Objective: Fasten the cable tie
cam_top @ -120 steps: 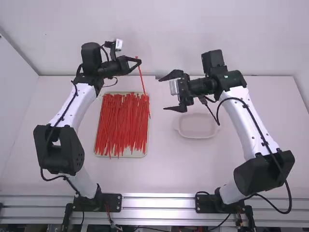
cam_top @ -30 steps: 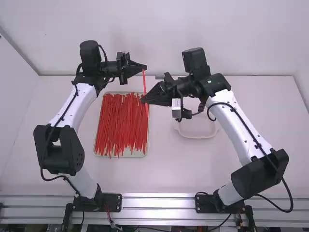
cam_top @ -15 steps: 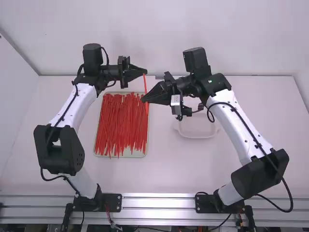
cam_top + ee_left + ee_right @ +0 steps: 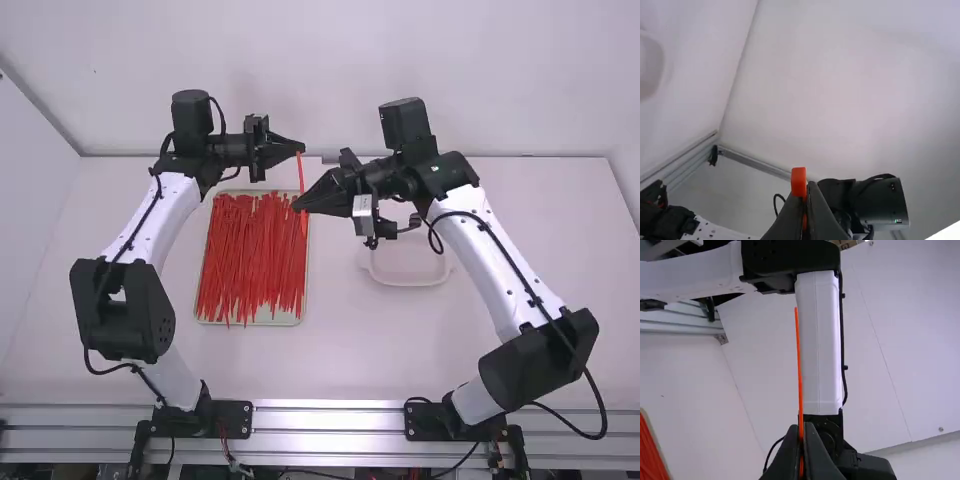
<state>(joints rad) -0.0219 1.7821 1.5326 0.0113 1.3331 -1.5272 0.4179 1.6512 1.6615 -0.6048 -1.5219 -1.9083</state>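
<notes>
Pinching the tie point(image 4: 299, 176) tight, the left gripper point(image 4: 297, 148) holds its head and the right gripper point(image 4: 297, 204) its strap, up over the pile point(image 4: 250, 260). A hard pull could make it slip and fall in.

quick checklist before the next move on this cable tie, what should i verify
1. Left jaws shut on the cable tie, at its blocky head end: ok.
2. Right jaws shut partway along the thin strap: ok.
3. Tie bent into a loop: not ok, it runs straight between the two sets of jaws.
4. Tail threaded through the head: not ok, the two ends are far apart.
5. Which way the head's slot faces: cannot tell.
</notes>
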